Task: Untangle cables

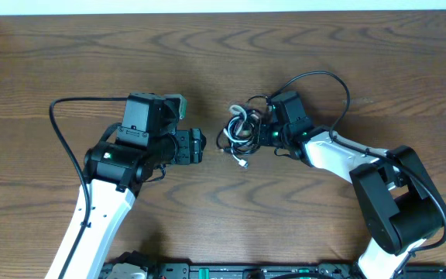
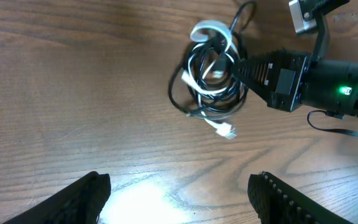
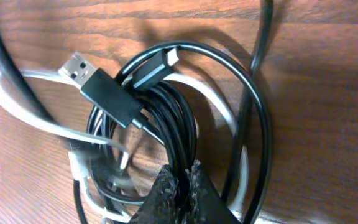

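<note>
A black cable [image 1: 231, 138] and a white cable [image 1: 238, 113] lie coiled together in one bundle at the table's middle. My right gripper [image 1: 263, 130] is shut on the black cable's coils at the bundle's right side; in the right wrist view its fingertips [image 3: 182, 177] pinch several black strands [image 3: 173, 134], with a black USB plug [image 3: 98, 87] above and white loops [image 3: 17, 109] around. In the left wrist view the bundle [image 2: 213, 78] lies ahead, a white plug [image 2: 227, 130] sticking out toward me. My left gripper [image 1: 197, 146] is open and empty, left of the bundle; its fingers [image 2: 179, 199] are wide apart.
The wooden table [image 1: 378, 70] spreads all round the bundle. A thick black robot wire [image 1: 327, 77] arcs above the right arm, and another [image 1: 64, 128] loops left of the left arm. The table's front rail [image 1: 231, 271] runs along the near edge.
</note>
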